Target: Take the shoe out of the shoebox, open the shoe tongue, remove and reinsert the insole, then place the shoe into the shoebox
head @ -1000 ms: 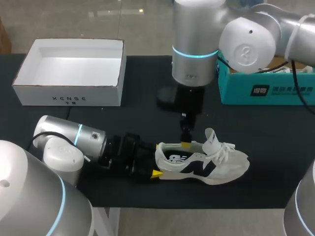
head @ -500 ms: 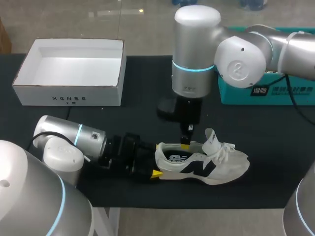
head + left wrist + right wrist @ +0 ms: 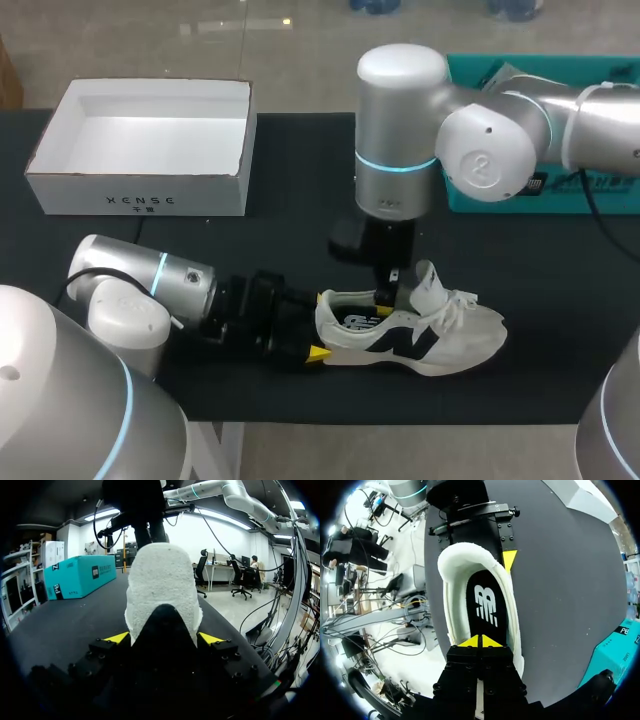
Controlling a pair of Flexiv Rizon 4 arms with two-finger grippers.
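Your right end effector (image 3: 480,641) stood inside the mouth of the shoe (image 3: 440,335). Its two yellow tips were pressed together and rested on the front part of the black insole (image 3: 485,605). These views did not show whether a sliver of the insole was nipped between them. Your left end effector (image 3: 164,639) was clamped across the shoe's heel, one yellow tip on each side, pinning it to the tabletop (image 3: 560,300).

The shoe lay on its sole near the front edge of the tabletop, heel toward nine o'clock and toe toward three, outside the shoebox (image 3: 140,190). The tongue (image 3: 430,283) stood up and leaned back toward the toe, so the mouth was open. The insole lay flat in its bed. I judged you to be at the start of the insole removal: the unboxing and tongue steps looked done, and the insole was not yet out.

As I read it, the next move called for a sure pinch on the insole's rim. After that would come a peel up and out through the mouth, with the left hold keeping the heel down.

The raised tongue and the laces (image 3: 462,300) sat just at three o'clock of the right tips, and the left fingers closed in at nine, so you had little room in which to work.

The white shoebox sat open side up at ten o'clock from the shoe, well apart. A teal box (image 3: 600,195) stood at about two o'clock, partly behind your right arm. Neither looked likely to get in the way.
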